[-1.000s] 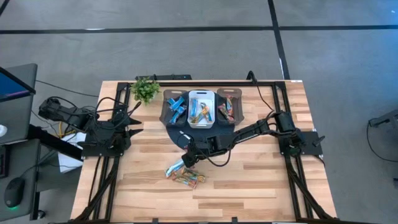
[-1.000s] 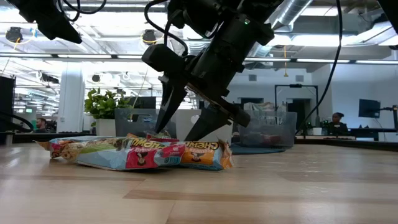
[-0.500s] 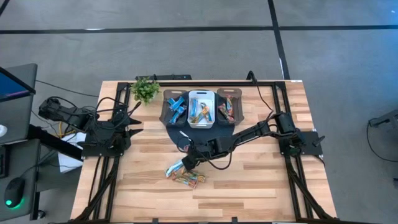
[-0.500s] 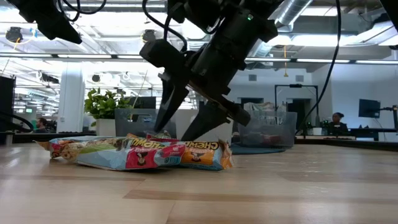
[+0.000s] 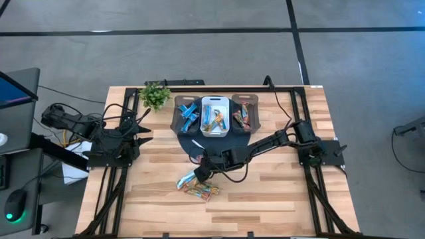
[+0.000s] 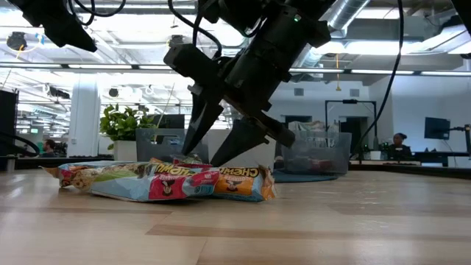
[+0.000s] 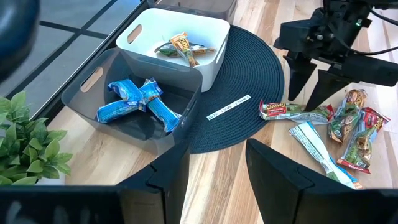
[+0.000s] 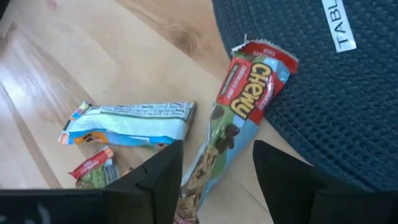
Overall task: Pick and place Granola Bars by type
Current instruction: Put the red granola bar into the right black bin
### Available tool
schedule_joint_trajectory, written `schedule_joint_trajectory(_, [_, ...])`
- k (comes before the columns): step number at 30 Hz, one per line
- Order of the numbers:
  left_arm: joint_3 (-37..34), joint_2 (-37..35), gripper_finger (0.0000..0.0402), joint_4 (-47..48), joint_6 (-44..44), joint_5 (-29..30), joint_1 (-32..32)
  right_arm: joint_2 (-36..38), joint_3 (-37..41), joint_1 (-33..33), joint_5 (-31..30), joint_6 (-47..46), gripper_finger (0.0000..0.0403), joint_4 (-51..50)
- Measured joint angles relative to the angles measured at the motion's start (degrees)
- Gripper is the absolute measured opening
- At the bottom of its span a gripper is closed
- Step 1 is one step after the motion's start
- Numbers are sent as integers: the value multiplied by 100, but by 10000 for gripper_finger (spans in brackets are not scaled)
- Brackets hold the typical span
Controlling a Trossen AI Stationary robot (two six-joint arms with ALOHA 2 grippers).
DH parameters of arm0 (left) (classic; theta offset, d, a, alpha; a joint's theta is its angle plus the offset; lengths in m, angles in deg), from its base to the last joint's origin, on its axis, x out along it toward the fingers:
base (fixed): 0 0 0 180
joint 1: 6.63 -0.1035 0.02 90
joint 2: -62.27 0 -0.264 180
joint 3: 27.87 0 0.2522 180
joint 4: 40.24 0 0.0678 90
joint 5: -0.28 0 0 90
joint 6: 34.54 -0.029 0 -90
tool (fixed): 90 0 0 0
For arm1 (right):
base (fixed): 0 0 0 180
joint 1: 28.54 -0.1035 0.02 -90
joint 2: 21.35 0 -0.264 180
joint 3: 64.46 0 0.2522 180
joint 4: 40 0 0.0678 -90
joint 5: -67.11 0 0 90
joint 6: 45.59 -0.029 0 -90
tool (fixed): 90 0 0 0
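Blue bars point(image 7: 138, 102) in grey bin point(image 7: 93, 81); white bin point(image 7: 208, 28); navy woven mat point(image 7: 249, 99).

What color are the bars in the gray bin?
Blue. The bars in the gray bin show best in the left wrist view.

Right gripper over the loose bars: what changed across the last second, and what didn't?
The right gripper has stayed at about the same height over the Chewy bar at the edge of the dark round mat, and its open fingers have narrowed around it without gripping yet. The loose bars on the table, the bins and the left gripper parked at the left stayed put.
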Motion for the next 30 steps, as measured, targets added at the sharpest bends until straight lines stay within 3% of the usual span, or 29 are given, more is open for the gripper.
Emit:
schedule_joint_trajectory(10, [0, 0, 153, 0, 0, 2, 0, 0, 0, 9, -36, 8, 179, -71])
schedule_joint_trajectory(21, [0, 2, 152, 2, 57, -14, 1, -355, -15, -87, 361, -205, 179, 438])
schedule_joint_trajectory(30, [0, 2, 152, 0, 61, -14, 1, -417, -22, -177, 204, -333, 167, 389])
